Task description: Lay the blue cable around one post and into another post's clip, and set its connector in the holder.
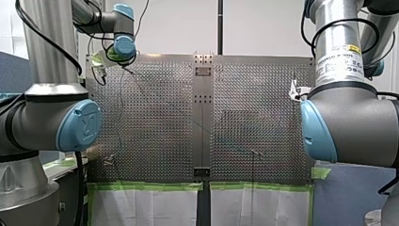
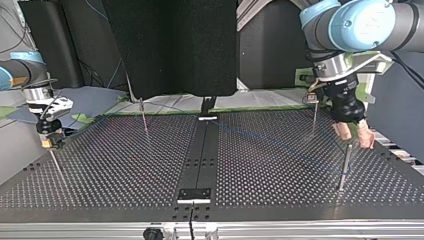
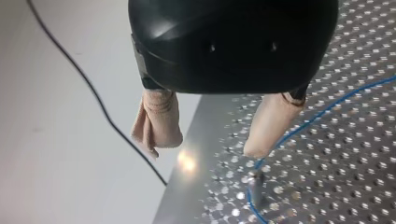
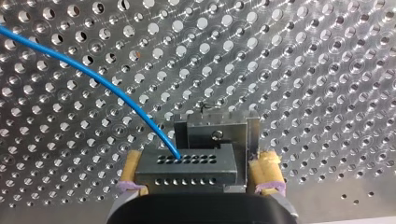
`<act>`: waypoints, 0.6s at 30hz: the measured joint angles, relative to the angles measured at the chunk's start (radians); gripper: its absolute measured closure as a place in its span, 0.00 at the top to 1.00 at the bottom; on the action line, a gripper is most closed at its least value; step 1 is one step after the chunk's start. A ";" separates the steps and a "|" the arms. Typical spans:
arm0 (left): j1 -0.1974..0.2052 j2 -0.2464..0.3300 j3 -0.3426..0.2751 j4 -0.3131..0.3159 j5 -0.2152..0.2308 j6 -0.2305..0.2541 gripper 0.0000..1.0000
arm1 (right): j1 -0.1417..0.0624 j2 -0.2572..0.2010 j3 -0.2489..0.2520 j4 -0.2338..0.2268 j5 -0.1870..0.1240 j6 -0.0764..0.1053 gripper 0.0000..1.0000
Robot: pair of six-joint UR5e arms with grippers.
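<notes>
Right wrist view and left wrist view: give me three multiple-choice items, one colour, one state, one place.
1. The cable entering the connector is: A) red B) blue C) white
2. My left pincer is: A) open, empty B) shut on the cable C) shut on the connector
3. The connector is: A) in my left pincer B) between my right pincer's pads C) loose, clear of both pincers
Answers: B, it shows blue; A, its beige pads stand apart with nothing between; B, the yellow pads clamp its sides.
</notes>
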 joint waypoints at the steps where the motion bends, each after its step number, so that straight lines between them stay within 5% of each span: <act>1: 0.000 0.000 0.001 -0.009 0.001 0.009 1.00 | 0.000 0.000 0.000 0.000 0.000 0.000 1.00; 9: -0.003 0.004 0.009 -0.098 0.001 0.100 1.00 | 0.000 0.000 0.000 0.000 0.000 0.000 1.00; 18: -0.008 0.008 0.021 -0.120 0.000 0.190 1.00 | 0.000 0.000 0.000 0.000 0.000 0.000 1.00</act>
